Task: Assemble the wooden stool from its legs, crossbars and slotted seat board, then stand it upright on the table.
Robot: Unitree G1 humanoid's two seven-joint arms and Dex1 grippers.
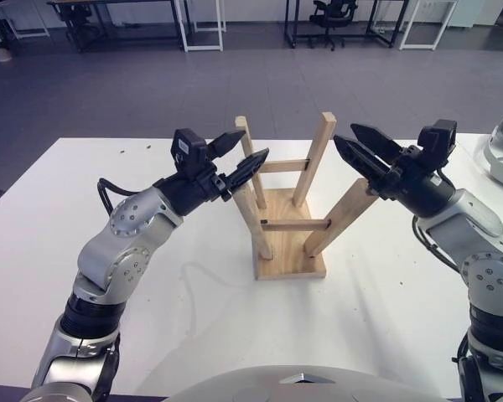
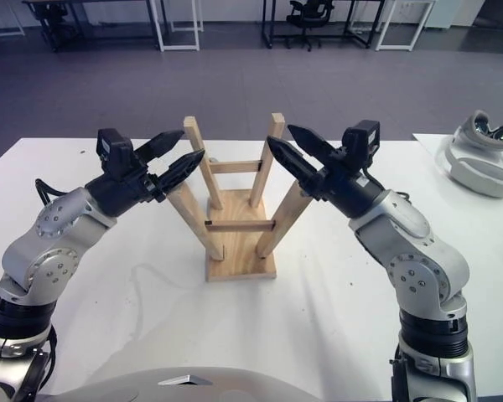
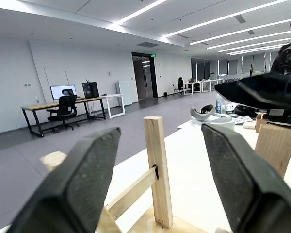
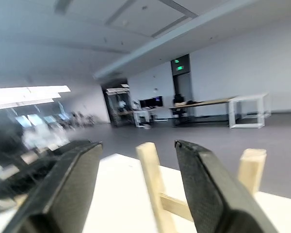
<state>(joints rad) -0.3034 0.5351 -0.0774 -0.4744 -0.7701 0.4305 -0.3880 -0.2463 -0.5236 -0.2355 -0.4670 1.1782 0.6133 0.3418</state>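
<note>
On the white table, finds the wooden stool inverted at centre, seat board down and legs up, judges it rigid, light and smooth, likely best gripped on opposite legs near the crossbars, with left tool and right tool flanking it, both spread open, empty.

I've got the stool in pale natural wood, on a plain white table. Flanking the stool, the left gripper and right gripper are matte black, on silver-grey arms. Right of the stool sits a white-and-grey headset.
</note>
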